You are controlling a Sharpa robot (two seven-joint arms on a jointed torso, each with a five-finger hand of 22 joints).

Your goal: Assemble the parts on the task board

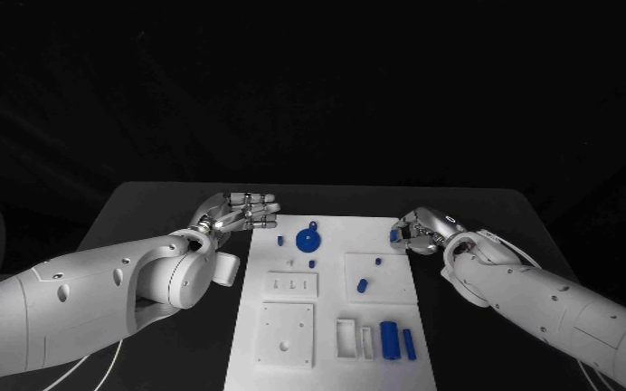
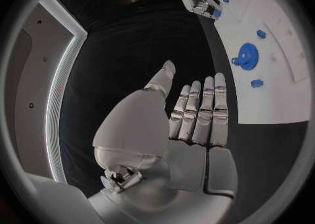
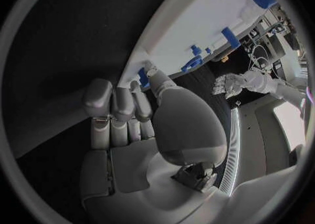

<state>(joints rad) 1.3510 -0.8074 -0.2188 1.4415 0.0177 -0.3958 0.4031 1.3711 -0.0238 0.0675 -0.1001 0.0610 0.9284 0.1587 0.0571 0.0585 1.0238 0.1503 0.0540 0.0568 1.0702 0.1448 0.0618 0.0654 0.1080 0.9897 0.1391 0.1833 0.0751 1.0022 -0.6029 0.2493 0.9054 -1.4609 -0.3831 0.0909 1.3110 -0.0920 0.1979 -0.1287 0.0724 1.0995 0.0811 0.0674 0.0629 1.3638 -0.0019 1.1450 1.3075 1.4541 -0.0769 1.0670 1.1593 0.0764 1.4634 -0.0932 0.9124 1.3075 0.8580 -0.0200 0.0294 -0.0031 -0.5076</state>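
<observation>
The white task board lies in the middle of the black table. A blue gear sits near its far end, with small blue parts scattered around it. Two blue cylinders lie near the front right. My right hand is at the board's far right edge, with its thumb and fingers pinching a small blue part. My left hand hovers off the far left corner with its fingers stretched out flat, holding nothing.
Raised white plates and a slotted block stand on the board. Bare black table lies to both sides of the board and beyond it.
</observation>
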